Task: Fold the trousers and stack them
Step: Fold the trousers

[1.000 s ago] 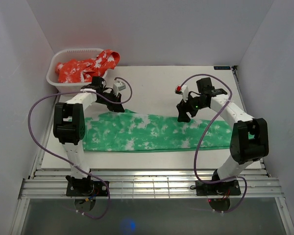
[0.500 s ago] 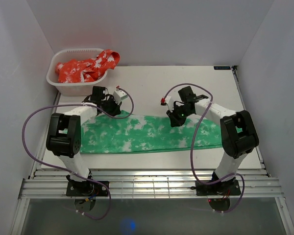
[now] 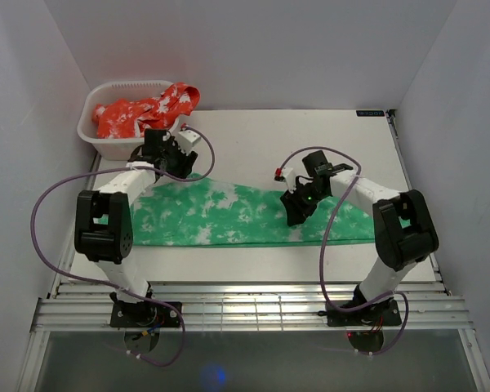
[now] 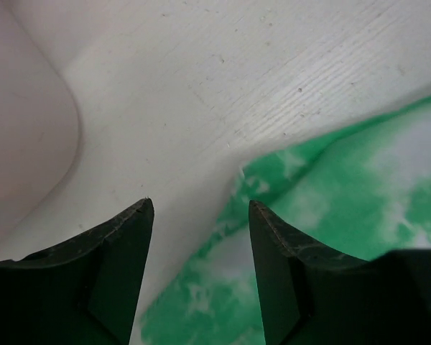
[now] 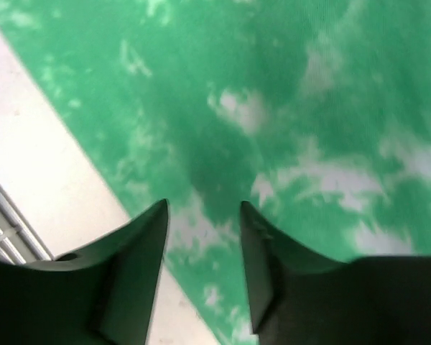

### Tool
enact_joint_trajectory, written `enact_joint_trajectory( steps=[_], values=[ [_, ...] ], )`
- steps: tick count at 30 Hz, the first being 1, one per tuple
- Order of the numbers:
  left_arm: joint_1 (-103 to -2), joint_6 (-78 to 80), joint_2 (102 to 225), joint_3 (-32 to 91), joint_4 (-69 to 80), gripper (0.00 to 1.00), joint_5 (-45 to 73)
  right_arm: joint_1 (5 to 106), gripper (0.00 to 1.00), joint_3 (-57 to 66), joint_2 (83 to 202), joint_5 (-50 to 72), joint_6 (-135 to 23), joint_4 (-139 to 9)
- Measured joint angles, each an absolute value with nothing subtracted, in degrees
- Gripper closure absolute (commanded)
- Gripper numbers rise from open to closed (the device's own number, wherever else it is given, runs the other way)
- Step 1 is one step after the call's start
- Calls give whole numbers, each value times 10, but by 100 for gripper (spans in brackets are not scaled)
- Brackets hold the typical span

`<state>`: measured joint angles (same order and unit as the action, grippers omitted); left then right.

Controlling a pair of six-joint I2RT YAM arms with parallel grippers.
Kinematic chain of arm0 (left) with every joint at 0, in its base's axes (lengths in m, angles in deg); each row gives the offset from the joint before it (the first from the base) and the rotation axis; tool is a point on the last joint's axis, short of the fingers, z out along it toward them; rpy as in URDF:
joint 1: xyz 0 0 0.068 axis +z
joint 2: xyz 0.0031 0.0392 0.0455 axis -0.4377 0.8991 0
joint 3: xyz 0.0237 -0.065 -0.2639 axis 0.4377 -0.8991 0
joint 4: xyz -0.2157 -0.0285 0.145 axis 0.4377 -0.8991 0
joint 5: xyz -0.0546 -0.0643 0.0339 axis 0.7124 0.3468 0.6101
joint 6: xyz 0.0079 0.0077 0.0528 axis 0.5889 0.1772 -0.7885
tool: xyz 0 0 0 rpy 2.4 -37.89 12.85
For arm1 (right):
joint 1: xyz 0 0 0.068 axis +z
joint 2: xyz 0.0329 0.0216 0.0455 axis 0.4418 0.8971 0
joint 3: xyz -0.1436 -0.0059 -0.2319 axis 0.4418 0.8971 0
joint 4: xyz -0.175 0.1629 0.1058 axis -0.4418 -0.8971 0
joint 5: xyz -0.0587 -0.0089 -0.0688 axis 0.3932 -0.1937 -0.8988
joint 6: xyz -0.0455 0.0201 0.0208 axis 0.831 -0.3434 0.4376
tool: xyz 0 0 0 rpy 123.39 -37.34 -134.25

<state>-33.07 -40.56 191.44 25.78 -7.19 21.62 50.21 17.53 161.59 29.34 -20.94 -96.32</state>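
- The trousers (image 3: 220,214), bright green with white blotches, lie flat in a long band across the near half of the white table (image 3: 253,139), running left to right in front of both arms.
- The left gripper (image 3: 173,163) sits over the band's far left corner. In its wrist view, the left gripper (image 4: 200,208) has its two dark fingers (image 4: 115,244) standing well apart. Nothing is between them, only bare table and the cloth's edge below.
- The right gripper (image 3: 296,214) points down over the right part of the band. In its wrist view, the right gripper (image 5: 203,208) has its fingers (image 5: 129,259) parted by a narrower gap than the left one's. It holds nothing, and green cloth fills the space beneath. I cannot tell whether the tips touch the fabric.
- A white basket (image 3: 106,145) stands at the far left corner of the table, close behind the band's left end.
- A red cloth with white marks (image 3: 147,110) is heaped in the basket and spills over its right rim.
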Motion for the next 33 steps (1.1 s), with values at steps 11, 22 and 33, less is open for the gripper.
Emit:
enact_joint_trajectory(
  steps=[11, 22, 33],
  values=[
    [-317, -354, 1722, 211, -209, 27, 368, 268, 55, 143, 1537, 376, -225, -1006],
    [-202, -269, 1850, 135, -280, 37, 429, 133, 51, 157, 1683, 427, -237, -1014],
    [-51, -255, 1933, 170, -328, 41, 516, -18, 33, 132, 1627, 381, -141, -1132]
  ],
)
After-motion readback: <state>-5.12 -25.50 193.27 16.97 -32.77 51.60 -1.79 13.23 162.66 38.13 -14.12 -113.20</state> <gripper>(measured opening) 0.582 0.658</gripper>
